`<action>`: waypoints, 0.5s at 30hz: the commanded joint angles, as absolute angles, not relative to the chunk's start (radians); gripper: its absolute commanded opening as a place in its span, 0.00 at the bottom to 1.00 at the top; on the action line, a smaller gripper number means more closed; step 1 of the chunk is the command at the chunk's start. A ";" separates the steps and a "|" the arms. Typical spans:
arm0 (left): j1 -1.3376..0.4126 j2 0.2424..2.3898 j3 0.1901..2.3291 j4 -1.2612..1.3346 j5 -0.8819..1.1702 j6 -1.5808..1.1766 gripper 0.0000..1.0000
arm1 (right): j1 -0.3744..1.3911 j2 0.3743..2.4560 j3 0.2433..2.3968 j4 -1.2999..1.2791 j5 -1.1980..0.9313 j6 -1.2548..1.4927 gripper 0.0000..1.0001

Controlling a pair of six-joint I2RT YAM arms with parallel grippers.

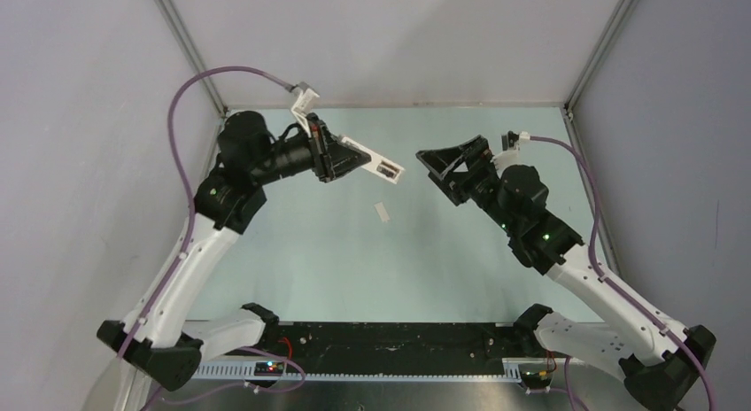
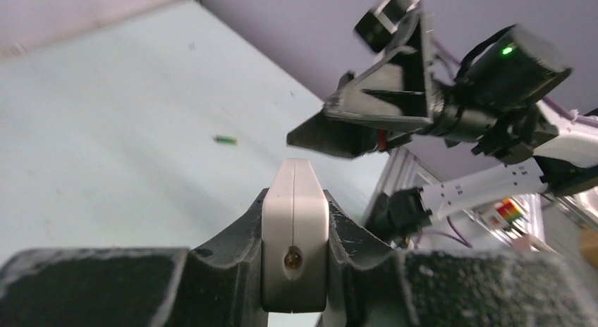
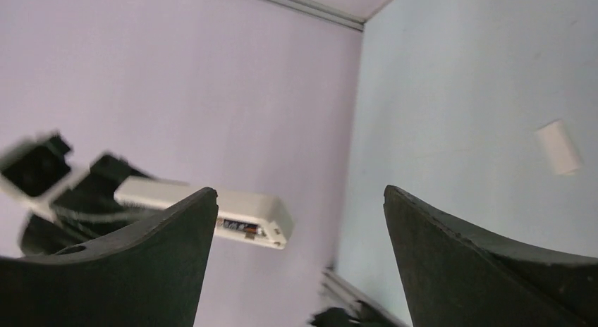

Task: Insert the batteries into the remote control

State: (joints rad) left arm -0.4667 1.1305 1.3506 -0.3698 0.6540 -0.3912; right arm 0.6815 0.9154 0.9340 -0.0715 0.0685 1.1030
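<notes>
Top external view: the remote control (image 1: 376, 166) is held in the air over the far middle of the table (image 1: 336, 269), free end pointed right
Left gripper (image 1: 352, 160): fingers are closed narrowly on the remote control
Right gripper (image 1: 431, 174): fingers are spread wide, nothing held, just right of the remote's free end
Recess (image 1: 387, 171): something dark is seen inside; what it is cannot be told
Battery (image 2: 225, 139): one is seen lying on the table, well apart from the remote
Cover piece (image 1: 383, 212): laid flat on the table, near side of the remote

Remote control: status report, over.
Left fingers shut on remote control. Right fingers open, empty, facing it. One battery and cover loose on table. Nothing in the way.
</notes>
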 commanded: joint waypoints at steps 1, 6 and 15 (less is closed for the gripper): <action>-0.503 1.057 1.337 -0.202 0.491 -0.348 0.00 | 0.678 0.963 0.982 0.056 0.122 1.482 0.92; -0.523 0.986 1.226 -0.014 0.424 -0.353 0.00 | 0.701 1.042 0.988 0.193 0.076 1.740 0.97; -0.534 0.979 1.209 0.016 0.388 -0.308 0.00 | 0.770 1.112 1.039 0.305 0.118 1.914 0.99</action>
